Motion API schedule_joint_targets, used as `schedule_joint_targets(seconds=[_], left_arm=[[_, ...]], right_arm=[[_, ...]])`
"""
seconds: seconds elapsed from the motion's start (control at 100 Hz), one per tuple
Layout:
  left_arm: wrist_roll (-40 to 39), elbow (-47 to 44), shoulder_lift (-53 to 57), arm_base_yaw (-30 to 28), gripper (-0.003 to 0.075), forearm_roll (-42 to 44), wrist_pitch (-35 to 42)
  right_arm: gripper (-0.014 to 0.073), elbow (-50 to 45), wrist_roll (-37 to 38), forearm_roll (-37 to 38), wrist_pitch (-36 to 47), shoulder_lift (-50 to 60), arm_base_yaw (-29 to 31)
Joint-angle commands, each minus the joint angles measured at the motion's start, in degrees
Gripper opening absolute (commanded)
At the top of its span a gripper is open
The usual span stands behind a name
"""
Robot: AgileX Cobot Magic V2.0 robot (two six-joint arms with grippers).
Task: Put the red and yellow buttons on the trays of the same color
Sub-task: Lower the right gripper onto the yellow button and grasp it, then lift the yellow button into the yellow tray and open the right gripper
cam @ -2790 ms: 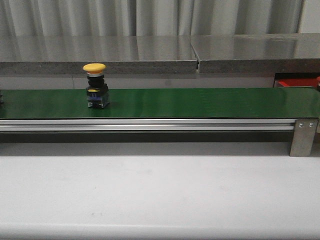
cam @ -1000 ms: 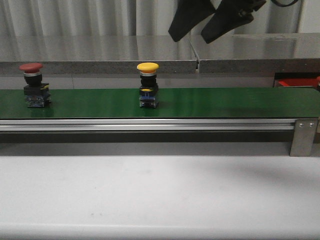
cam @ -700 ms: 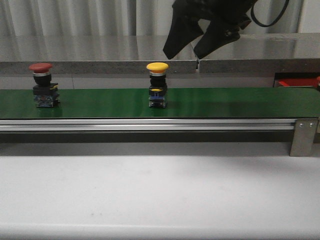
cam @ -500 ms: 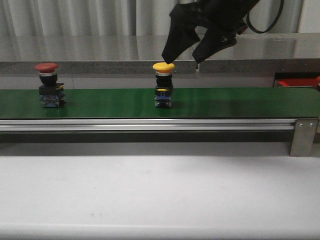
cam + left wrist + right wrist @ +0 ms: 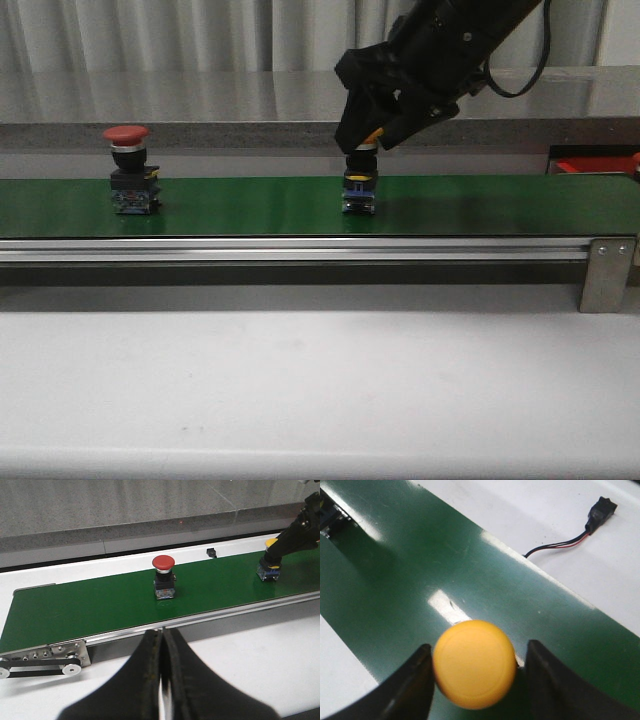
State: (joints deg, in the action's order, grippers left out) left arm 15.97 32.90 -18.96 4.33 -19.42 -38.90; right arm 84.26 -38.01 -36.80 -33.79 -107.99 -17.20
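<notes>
Riding further along the long green belt [image 5: 250, 205] than a moment ago: the round yellow-topped push button [image 5: 359, 190], now near the middle, and the round red-topped push button [image 5: 130, 170], now well in from the left end; both standing upright on the belt, well apart from each other.

Having come down from up high: the black right gripper [image 5: 372, 135], now sitting around the yellow cap; fingers [image 5: 410, 690] spread just wider than the cap, one on each side; touching or only very close on the one side, hard to tell; a small gap showing on the other; not yet squeezing, not yet lifting.

Hanging back over the white table [image 5: 240, 645], near the front rail: the black left gripper [image 5: 161, 680], pressed together with only a thin line between the fingers, holding nothing.
</notes>
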Motion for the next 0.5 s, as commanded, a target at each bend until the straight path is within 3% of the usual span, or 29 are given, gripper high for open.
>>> schedule_joint_targets(seconds=[0.0,0.11,0.3,0.49], left_arm=[[-0.2,1.47,-0.43,0.51,-0.002,-1.4,3.7],[-0.2,1.47,-0.43,0.51,-0.002,-1.4,3.7],[-0.2,1.47,-0.43,0.51,-0.002,-1.4,3.7],[-0.2,1.47,-0.43,0.51,-0.002,-1.4,3.7]], right_arm=[[0.0274,1.94,-0.8,-1.03,2.33,3.03,0.04],[0.0195,1.94,-0.8,-0.88,2.6,3.09,0.04],[0.0195,0.72,-0.8,-0.88,3.49,6.1,0.88],[0.0195,-6.95,-0.8,-0.95,7.73,14.48,3.86]])
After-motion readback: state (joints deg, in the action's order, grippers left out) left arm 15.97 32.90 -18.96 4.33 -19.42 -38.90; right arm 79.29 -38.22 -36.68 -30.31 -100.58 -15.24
